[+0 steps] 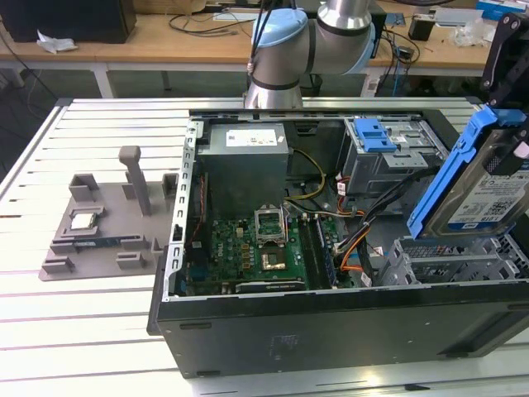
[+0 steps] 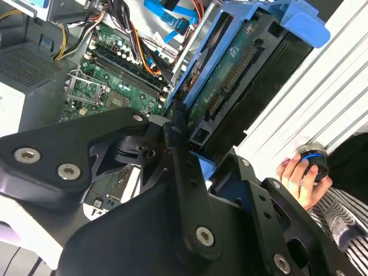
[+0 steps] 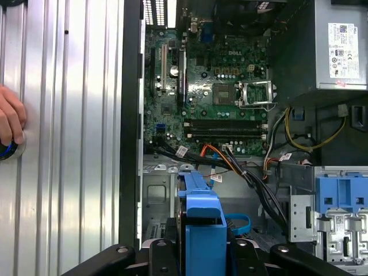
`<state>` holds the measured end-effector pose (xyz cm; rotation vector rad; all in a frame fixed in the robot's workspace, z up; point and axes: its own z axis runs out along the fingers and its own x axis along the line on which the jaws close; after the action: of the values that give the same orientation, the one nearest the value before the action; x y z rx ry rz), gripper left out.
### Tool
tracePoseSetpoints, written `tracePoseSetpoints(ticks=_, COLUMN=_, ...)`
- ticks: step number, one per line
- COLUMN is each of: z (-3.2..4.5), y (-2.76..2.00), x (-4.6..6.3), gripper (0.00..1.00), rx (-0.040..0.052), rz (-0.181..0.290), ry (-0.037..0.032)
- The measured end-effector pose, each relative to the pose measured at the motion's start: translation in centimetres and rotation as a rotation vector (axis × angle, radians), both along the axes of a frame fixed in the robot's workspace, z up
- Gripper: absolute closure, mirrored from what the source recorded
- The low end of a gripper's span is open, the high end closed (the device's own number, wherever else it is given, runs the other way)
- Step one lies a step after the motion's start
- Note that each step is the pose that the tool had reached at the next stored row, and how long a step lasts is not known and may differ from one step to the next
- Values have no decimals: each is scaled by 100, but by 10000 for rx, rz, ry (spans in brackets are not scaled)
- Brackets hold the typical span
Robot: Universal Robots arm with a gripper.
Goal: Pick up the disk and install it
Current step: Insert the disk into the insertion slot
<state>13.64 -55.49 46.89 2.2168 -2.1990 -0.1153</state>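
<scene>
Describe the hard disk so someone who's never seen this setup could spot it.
Find the open black computer case on the slatted table. Above its end on the exterior view's right, the disk hangs tilted in the gripper. Unlike the blue carrier seated in the grey cage, it shows a silver labelled face.

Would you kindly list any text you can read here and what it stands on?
Only one word can be quoted with confidence.
Label on the disk, held in the pincer: print too small to read.
Sticker on the power supply: too small to read.
Markings on the motherboard: "DELL"; the rest too small to read.
</scene>
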Motion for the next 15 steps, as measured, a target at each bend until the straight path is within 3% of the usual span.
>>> tracePoseSetpoints(ticks=2, z=-6, y=0, x=0, gripper=63, rx=-1, rz=1, ry=0)
tracePoseSetpoints(ticks=7, z=-156, y=11, x=7, gripper=63, rx=1, rz=1, ry=18)
tracePoseSetpoints(ticks=11, z=-231, y=21, x=33, gripper=63, rx=-5, rz=-2, ry=35)
tracePoseSetpoints(ticks=13, z=-265, y=20, x=47, gripper=63, rx=-115, rz=-107, ry=36)
tracePoseSetpoints(ticks=15, z=-293, y=21, x=49, gripper=63, rx=-130, rz=-111, ry=37)
